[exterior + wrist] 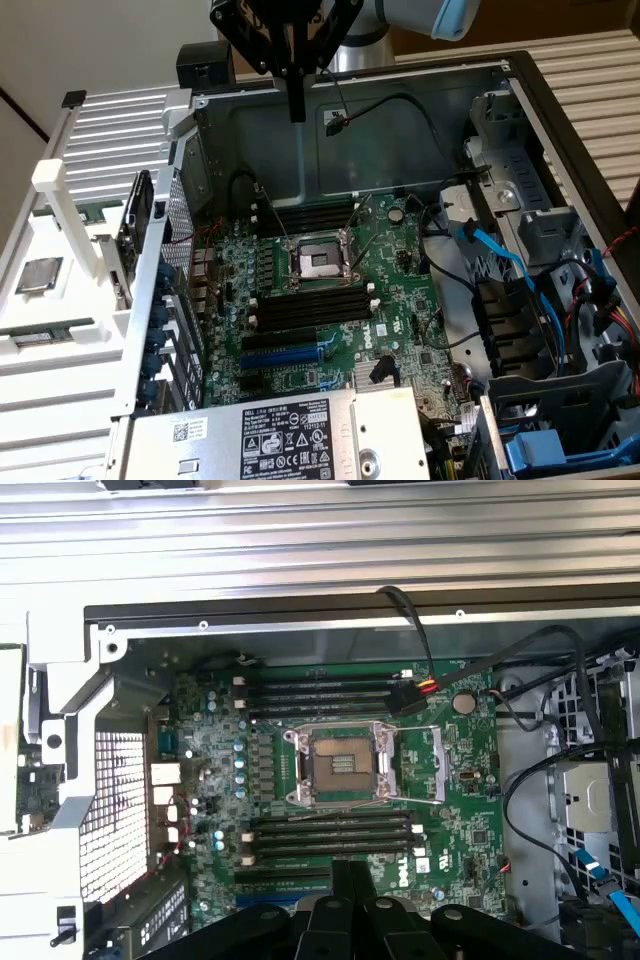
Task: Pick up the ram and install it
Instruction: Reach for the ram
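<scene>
One arm hangs above the open case (260,130), gripper (296,112) pointing straight down, fingers pinched together and holding nothing. Case holds motherboard (400,250) with CPU socket (318,262) and memory slots (310,310). Ram (45,337) lies in white rack (120,120), exterior view's left, near CPU chip (38,275).

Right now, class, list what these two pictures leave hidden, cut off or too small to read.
Exterior view: the arm above the pincer, cut off by the top edge.
Wrist view: motherboard below the memory slots, hidden by the pincer.
Exterior view: power-supply label print, too small.
Exterior view: ram label, too small.
</scene>
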Action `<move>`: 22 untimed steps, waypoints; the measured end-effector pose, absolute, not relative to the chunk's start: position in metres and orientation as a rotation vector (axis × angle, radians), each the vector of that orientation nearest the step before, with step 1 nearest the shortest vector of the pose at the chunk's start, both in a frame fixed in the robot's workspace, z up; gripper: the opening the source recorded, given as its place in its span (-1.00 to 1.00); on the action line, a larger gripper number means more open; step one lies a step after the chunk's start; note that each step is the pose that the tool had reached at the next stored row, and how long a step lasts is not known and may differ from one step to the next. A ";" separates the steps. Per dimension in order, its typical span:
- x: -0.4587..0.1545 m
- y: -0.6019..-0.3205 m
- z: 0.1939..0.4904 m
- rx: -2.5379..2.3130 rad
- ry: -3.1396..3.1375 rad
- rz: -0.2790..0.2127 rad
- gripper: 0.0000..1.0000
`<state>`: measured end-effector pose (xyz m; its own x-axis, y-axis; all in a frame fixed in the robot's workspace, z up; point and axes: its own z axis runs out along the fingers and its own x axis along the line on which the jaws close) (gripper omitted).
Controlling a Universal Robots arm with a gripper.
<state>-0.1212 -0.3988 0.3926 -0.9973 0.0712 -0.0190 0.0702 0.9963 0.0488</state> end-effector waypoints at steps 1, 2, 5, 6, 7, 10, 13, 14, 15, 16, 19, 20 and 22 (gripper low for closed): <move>-0.121 -0.399 0.393 0.110 3.118 0.075 -0.76; -0.121 -0.399 0.393 0.110 3.118 0.075 -0.76; -0.125 -0.399 0.393 0.110 3.118 0.075 -0.76; -0.129 -0.399 0.393 0.110 3.118 0.075 -0.76; -0.133 -0.398 0.393 0.110 3.117 0.075 -0.76; -0.147 -0.398 0.393 0.110 3.108 0.075 -0.76; -0.160 -0.398 0.393 0.109 3.102 0.075 -0.76; -0.164 -0.398 0.393 0.109 3.099 0.076 -0.76; -0.169 -0.398 0.393 0.109 3.096 0.076 -0.76; -0.173 -0.398 0.393 0.109 3.095 0.076 -0.76; -0.194 -0.398 0.393 0.108 3.086 0.076 -0.76; -0.199 -0.398 0.393 0.108 3.084 0.076 -0.76; -0.208 -0.398 0.393 0.108 3.081 0.076 -0.76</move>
<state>-0.2079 -0.3984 0.3926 -0.9959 0.0711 -0.0555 0.0683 0.9963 0.0513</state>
